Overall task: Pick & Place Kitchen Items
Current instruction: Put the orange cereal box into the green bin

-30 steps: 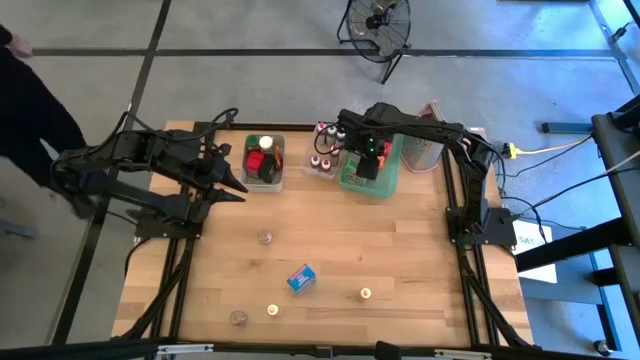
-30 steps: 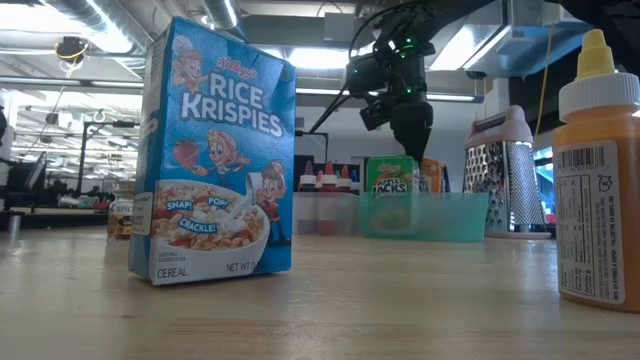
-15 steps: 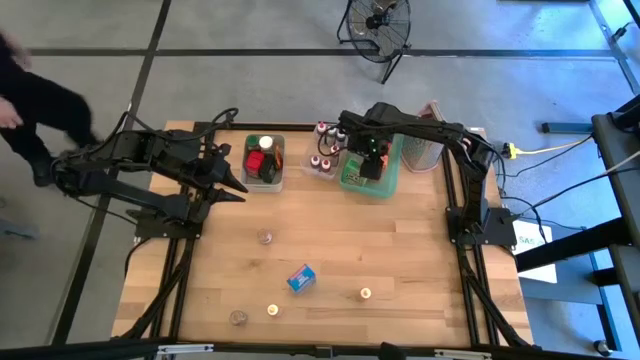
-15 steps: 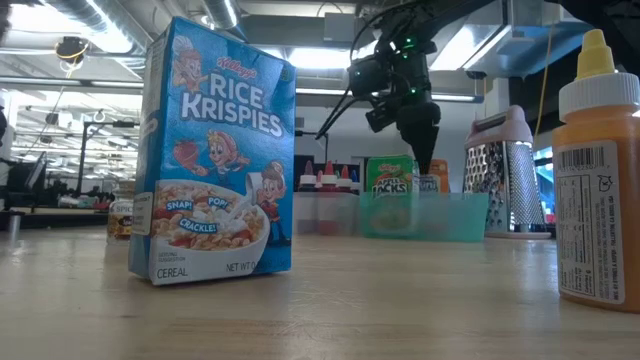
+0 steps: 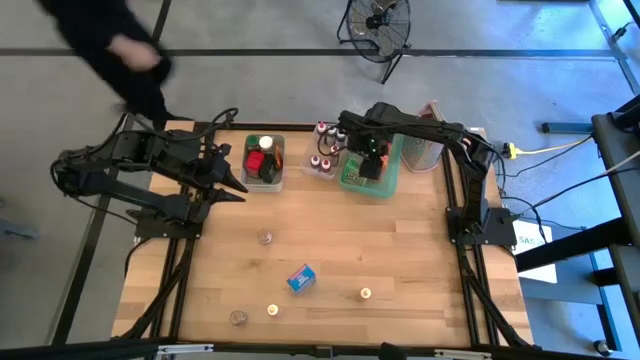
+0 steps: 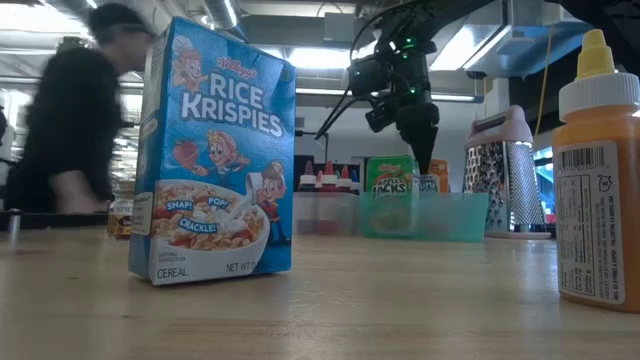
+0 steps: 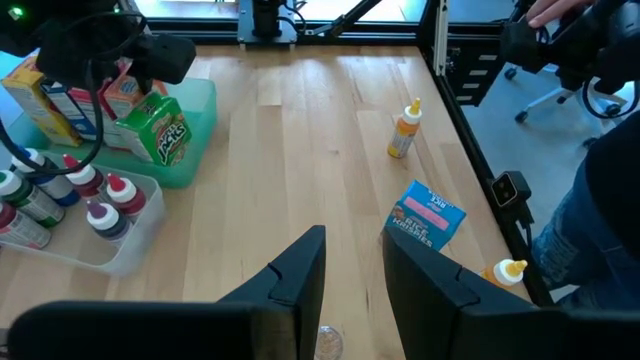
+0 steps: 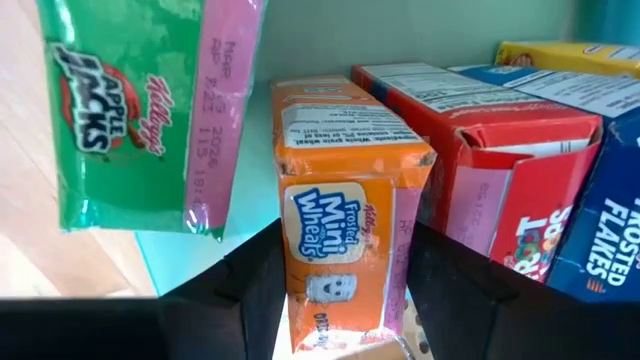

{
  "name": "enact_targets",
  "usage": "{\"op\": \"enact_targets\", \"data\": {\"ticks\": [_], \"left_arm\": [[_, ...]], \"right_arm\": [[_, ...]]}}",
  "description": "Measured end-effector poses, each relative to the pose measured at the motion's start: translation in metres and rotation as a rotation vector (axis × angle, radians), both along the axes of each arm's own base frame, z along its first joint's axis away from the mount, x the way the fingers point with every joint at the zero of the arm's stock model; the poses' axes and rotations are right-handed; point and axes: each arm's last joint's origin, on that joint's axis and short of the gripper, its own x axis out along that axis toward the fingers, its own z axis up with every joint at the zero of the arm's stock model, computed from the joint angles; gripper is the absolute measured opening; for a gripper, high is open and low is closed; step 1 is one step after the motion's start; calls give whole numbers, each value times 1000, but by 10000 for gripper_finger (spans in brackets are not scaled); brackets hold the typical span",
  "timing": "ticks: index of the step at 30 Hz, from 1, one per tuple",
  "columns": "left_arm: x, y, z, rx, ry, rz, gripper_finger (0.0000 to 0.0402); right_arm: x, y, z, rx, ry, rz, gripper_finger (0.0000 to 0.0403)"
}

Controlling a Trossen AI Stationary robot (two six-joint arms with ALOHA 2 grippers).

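The right end effector (image 8: 340,300) reaches down into the green tray (image 5: 385,180) at the counter's far side, its fingers spread on either side of an orange Frosted Mini Wheats box (image 8: 345,210) standing between a green Apple Jacks box (image 8: 140,110) and a red box (image 8: 500,160), with a blue Frosted Flakes box (image 8: 610,250) beyond. A blue Rice Krispies box (image 5: 301,277) stands near the counter's middle. The left end effector (image 7: 352,265) hovers over the far left of the counter, arm stretched level, fingers slightly apart and empty.

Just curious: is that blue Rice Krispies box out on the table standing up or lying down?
Standing upright: the Rice Krispies box rests on its bottom edge on the wooden table, its front readable.
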Motion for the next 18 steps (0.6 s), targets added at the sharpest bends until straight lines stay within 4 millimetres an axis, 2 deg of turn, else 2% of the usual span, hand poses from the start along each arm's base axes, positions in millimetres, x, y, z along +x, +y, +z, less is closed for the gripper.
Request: {"op": "enact_targets", "data": {"ticks": [18], "left_arm": [[0, 0, 0, 19, -2, -5, 98]], "right_arm": [[0, 2, 0, 47, -11, 4, 194]]}}
